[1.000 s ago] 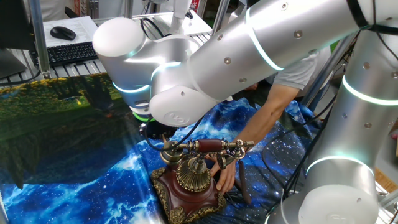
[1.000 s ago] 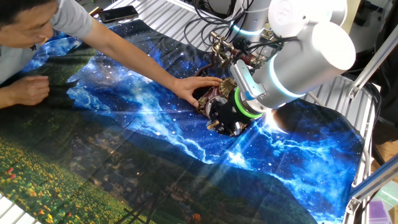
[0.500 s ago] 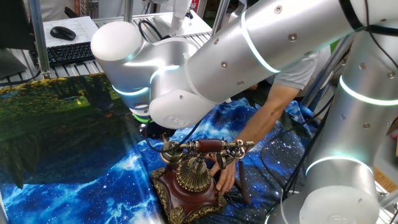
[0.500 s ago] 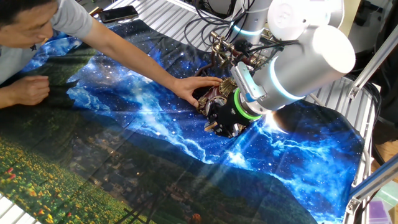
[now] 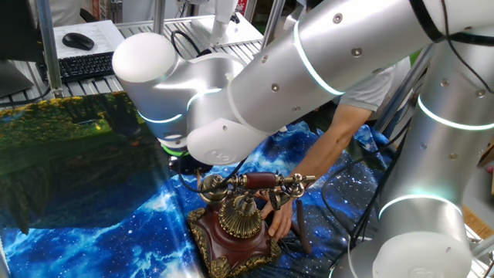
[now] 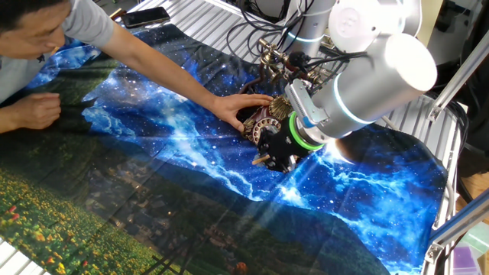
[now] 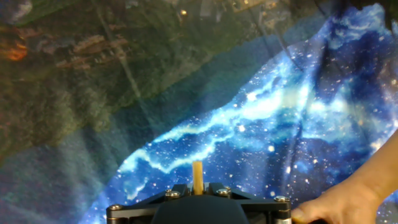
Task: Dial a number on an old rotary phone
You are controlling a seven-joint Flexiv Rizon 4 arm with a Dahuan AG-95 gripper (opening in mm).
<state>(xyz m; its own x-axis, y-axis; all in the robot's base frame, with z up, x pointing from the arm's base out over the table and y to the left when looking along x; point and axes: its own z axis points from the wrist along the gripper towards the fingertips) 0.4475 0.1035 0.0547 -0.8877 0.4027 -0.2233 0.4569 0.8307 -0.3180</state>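
Observation:
The old rotary phone has a dark red-brown base with brass trim, a brass dial dome and a brass handset on its cradle. In the other fixed view the phone is partly hidden behind my gripper. The gripper hangs low at the phone's front side, shut on a short wooden stick that points out over the cloth. In the hand view the stick stands between the closed jaws of the gripper, and the phone is out of frame.
A person's hand rests on the phone's base; it also shows in the other fixed view and the hand view. A blue galaxy cloth covers the table. A keyboard and a mouse lie at the back.
My gripper with the stick has barely moved. The person's hand and the phone have not moved.

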